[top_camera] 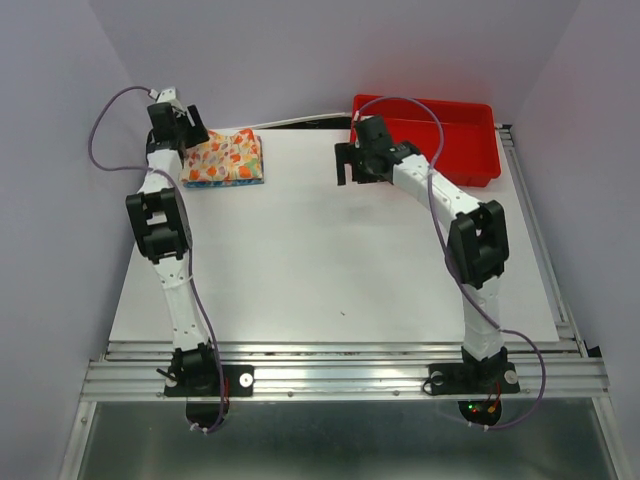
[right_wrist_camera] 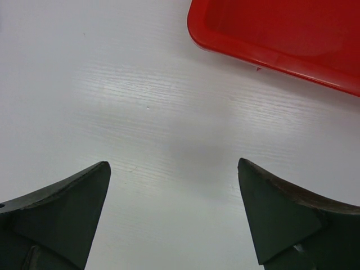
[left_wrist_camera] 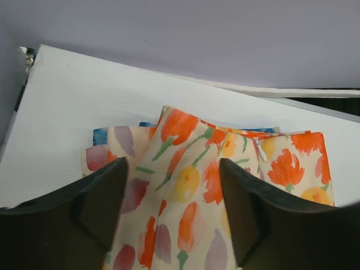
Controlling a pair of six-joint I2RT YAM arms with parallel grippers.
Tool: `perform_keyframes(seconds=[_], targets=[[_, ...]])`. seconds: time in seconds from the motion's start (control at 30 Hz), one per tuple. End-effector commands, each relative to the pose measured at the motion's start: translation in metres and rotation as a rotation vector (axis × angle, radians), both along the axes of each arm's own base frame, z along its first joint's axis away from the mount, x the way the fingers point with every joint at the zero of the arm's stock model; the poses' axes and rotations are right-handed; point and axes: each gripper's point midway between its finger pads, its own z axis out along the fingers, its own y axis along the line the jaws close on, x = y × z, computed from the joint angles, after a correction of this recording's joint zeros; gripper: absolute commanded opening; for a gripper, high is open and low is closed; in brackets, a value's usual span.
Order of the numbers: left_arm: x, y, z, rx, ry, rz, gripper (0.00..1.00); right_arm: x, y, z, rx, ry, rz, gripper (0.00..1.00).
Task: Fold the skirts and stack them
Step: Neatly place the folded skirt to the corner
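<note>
The cream-yellow skirt with orange and red flowers lies folded at the table's far left, on top of the blue skirt, of which only a thin edge shows. In the left wrist view the cream skirt rises in a soft ridge between the fingers, and a strip of the blue skirt peeks out behind it. My left gripper stands open over the stack's left end, its fingers apart on either side of the ridge. My right gripper hangs open over bare table, nothing between its fingers.
A red plastic tray stands at the back right, just beyond the right gripper. The white tabletop ends at a purple wall behind the stack and at metal rails on the near side.
</note>
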Motion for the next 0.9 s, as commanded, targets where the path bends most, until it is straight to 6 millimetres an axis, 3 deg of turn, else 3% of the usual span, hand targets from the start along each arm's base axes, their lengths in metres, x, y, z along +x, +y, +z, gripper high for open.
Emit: perform_keyframes(seconds=[0.0, 0.07, 0.1, 0.17, 0.23, 0.27, 0.3, 0.33, 0.4, 0.43, 0.47, 0.5, 0.53, 0.57, 0.6, 0.63, 0.67, 0.7, 0.77, 0.83, 0.87], targets=[[-0.032, 0.003, 0.188, 0.178, -0.269, 0.042, 0.99, 0.008, -0.032, 0.081, -0.008, -0.195, -0.022, 1.0], [-0.048, -0.005, 0.209, 0.222, -0.277, 0.02, 0.99, 0.003, -0.049, 0.106, 0.008, -0.239, -0.041, 1.0], [-0.062, -0.009, 0.239, 0.261, -0.31, 0.017, 0.99, -0.001, -0.059, 0.101, -0.004, -0.226, -0.04, 1.0], [-0.08, -0.025, 0.247, 0.335, -0.261, -0.034, 0.99, -0.005, -0.084, 0.108, -0.014, -0.237, -0.066, 1.0], [-0.105, -0.039, 0.26, 0.387, -0.222, -0.063, 0.99, -0.021, -0.103, 0.11, -0.019, -0.235, -0.075, 1.0], [-0.113, -0.055, 0.25, 0.426, -0.188, -0.109, 0.99, -0.024, -0.116, 0.111, -0.029, -0.239, -0.085, 1.0], [-0.13, -0.061, 0.263, 0.443, -0.193, -0.113, 0.98, -0.03, -0.124, 0.109, -0.034, -0.236, -0.087, 1.0], [-0.139, -0.067, 0.236, 0.439, -0.124, -0.133, 0.99, -0.044, -0.131, 0.103, -0.035, -0.229, -0.085, 1.0], [-0.165, -0.089, 0.235, 0.438, -0.109, -0.185, 0.99, -0.058, -0.148, 0.09, -0.018, -0.201, -0.092, 1.0], [-0.173, -0.095, 0.226, 0.431, -0.088, -0.201, 0.98, -0.065, -0.157, 0.081, -0.014, -0.179, -0.102, 1.0], [-0.184, -0.095, 0.196, 0.418, -0.019, -0.211, 0.98, -0.081, -0.167, 0.061, -0.017, -0.137, -0.106, 1.0], [-0.2, -0.118, 0.199, 0.403, -0.035, -0.253, 0.98, -0.089, -0.178, 0.051, -0.012, -0.116, -0.105, 1.0], [-0.209, -0.124, 0.192, 0.397, -0.028, -0.276, 0.98, -0.097, -0.184, 0.041, -0.018, -0.098, -0.111, 1.0], [-0.223, -0.129, 0.157, 0.382, 0.034, -0.308, 0.99, -0.114, -0.187, 0.026, -0.028, -0.08, -0.105, 1.0], [-0.236, -0.136, 0.167, 0.37, -0.021, -0.322, 0.98, -0.122, -0.192, 0.019, -0.039, -0.076, -0.105, 1.0], [-0.244, -0.14, 0.158, 0.364, -0.016, -0.34, 0.98, -0.129, -0.193, 0.013, -0.04, -0.073, -0.103, 1.0], [-0.258, -0.142, 0.128, 0.357, 0.038, -0.36, 0.99, -0.136, -0.189, 0.018, -0.012, -0.1, -0.082, 1.0], [-0.266, -0.142, 0.128, 0.362, 0.026, -0.352, 0.98, -0.148, -0.189, 0.002, -0.011, -0.065, -0.076, 1.0], [-0.281, -0.143, 0.101, 0.356, 0.081, -0.36, 0.98, -0.157, -0.187, 0.004, 0.001, -0.092, -0.064, 1.0], [-0.292, -0.144, 0.095, 0.353, 0.085, -0.368, 0.98, -0.165, -0.185, -0.002, 0.011, -0.089, -0.046, 1.0], [-0.299, -0.144, 0.081, 0.348, 0.108, -0.376, 0.98, -0.167, -0.185, -0.001, 0.012, -0.097, -0.044, 1.0]])
